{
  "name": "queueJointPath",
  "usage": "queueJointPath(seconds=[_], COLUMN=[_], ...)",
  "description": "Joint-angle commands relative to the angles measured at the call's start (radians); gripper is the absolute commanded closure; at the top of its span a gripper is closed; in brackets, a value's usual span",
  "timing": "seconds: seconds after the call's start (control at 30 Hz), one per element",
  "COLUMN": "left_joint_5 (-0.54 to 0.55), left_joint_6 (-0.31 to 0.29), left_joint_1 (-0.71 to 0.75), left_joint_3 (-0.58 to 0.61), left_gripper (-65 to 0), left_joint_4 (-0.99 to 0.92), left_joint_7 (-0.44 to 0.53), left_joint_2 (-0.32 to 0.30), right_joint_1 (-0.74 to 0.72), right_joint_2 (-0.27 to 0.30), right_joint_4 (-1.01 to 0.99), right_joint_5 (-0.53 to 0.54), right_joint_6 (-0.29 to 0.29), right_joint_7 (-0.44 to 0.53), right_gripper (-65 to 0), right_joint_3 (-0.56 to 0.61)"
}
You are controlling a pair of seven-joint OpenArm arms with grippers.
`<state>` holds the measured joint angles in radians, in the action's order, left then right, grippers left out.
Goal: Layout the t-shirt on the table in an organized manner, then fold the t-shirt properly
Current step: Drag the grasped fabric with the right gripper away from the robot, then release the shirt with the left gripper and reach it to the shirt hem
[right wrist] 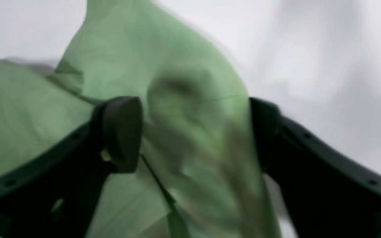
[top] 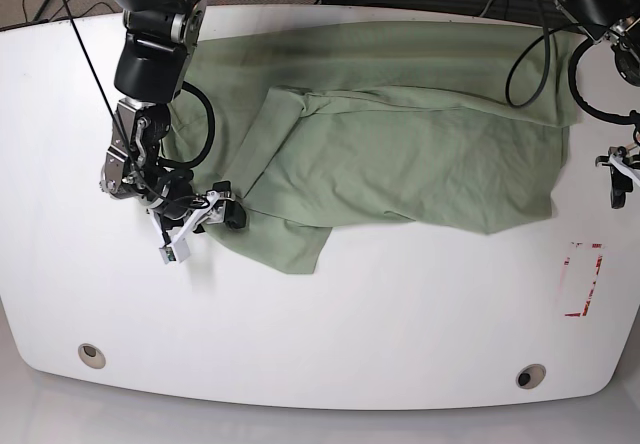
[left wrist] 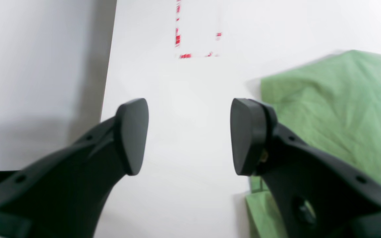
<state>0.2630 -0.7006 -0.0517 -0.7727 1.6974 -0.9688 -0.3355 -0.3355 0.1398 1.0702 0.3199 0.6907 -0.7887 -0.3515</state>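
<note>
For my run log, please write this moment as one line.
left gripper: open, over bare table | right gripper: open, around t-shirt fold | shirt: rumpled, unfolded

Bare table (top: 330, 324) along the near edge; t-shirt (top: 400, 154) across the far half.

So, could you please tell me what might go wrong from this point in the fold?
1. The right claw stands open with blurred t-shirt fabric between its pads, so a close may catch several layers or only a thin edge.
2. The cloth lies bunched and folded over near that claw, so pulling could deepen the wrinkles.
3. The left claw is open over bare table, leaving the far side unheld and likely to drag.
</note>
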Motion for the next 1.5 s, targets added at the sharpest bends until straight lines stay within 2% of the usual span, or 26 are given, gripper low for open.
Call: queueJointPath(seconds=[0.0, 0.27, 0.37, 0.63, 0.87, 1.03, 1.17, 1.33, 1.47], left_joint_5=[0.008, 0.008, 0.008, -0.015, -0.058, -0.061, -0.061, -0.060, -0.058], left_joint_6=[0.002, 0.002, 0.002, 0.002, 0.002, 0.002, 0.002, 0.046, 0.049], left_joint_1=[-0.032, -0.084, -0.116, -0.230, -0.287, -0.310, -0.322, -0.322, -0.320], left_joint_3=[-0.018, -0.015, -0.014, 0.022, 0.092, 0.127, 0.150, 0.203, 0.243], left_gripper=[-36.9, -36.9, -36.9, -36.9, -36.9, -36.9, -36.9, -36.9, -36.9], left_joint_4=[-0.030, -0.191, -0.253, -0.446, -0.517, -0.586, -0.643, -0.701, -0.715], left_joint_7=[0.020, 0.024, 0.026, 0.027, 0.030, 0.073, 0.112, 0.164, 0.175], left_joint_2=[-0.032, -0.052, -0.053, -0.055, -0.043, -0.004, -0.001, -0.001, -0.001], right_joint_1=[-0.026, -0.029, -0.029, -0.030, -0.027, -0.027, -0.027, -0.027, -0.027], right_joint_2=[0.008, 0.010, 0.011, 0.011, 0.011, 0.010, 0.010, 0.010, 0.013], right_joint_4=[0.012, 0.012, 0.012, 0.014, 0.014, 0.014, 0.014, 0.015, 0.015], right_joint_5=[0.017, 0.017, 0.014, 0.017, 0.020, 0.020, 0.020, 0.020, 0.020], right_joint_6=[0.007, 0.007, 0.007, 0.007, 0.007, 0.007, 0.007, 0.007, 0.007], right_joint_7=[0.016, 0.016, 0.016, 0.016, 0.016, 0.016, 0.015, 0.015, 0.015], right_gripper=[-31.7, -10.6, -6.5, -6.3, -6.3, -6.3, -6.3, -6.3, -6.3], right_joint_3=[-0.001, -0.001, 0.001, 0.001, 0.001, 0.001, 0.001, 0.001, 0.001])
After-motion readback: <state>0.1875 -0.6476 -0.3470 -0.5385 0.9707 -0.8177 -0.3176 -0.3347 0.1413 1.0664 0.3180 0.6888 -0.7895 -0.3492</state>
